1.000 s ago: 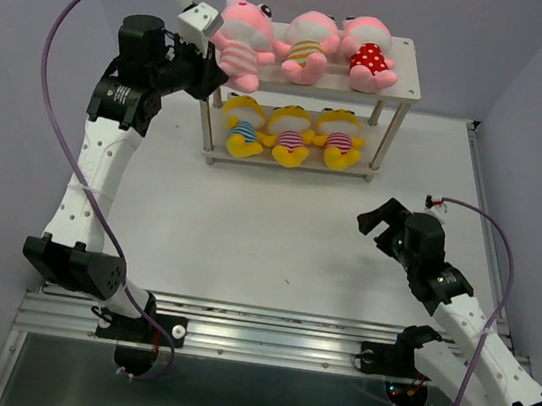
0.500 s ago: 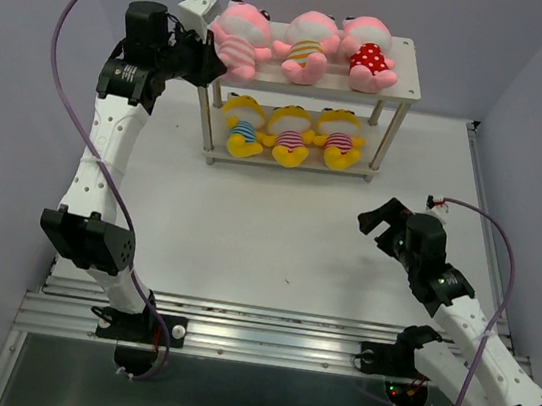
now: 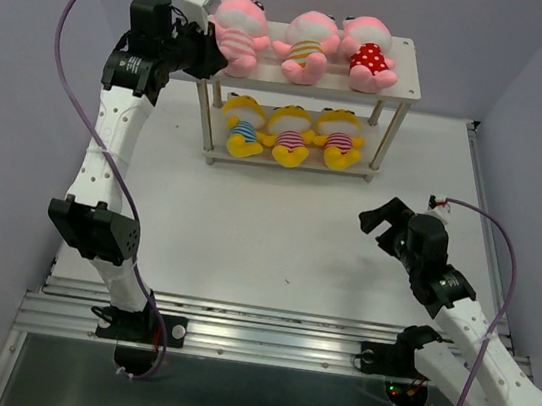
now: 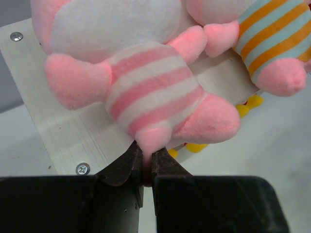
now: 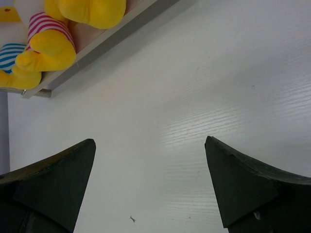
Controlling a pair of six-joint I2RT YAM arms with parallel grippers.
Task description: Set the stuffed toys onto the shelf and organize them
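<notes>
Nothing legible shows in any view: no word, number or brand. A faint pale marking sits on the black joint housing of the left arm, just behind the left gripper, but it is too small to read.

On the white worktop stands a two-tier off-white shelf with thin metal legs: three pink plush dolls above, three yellow plush dolls below. The left hand touches the leftmost pink striped doll; the right hand hovers, fingers spread, well apart.
</notes>
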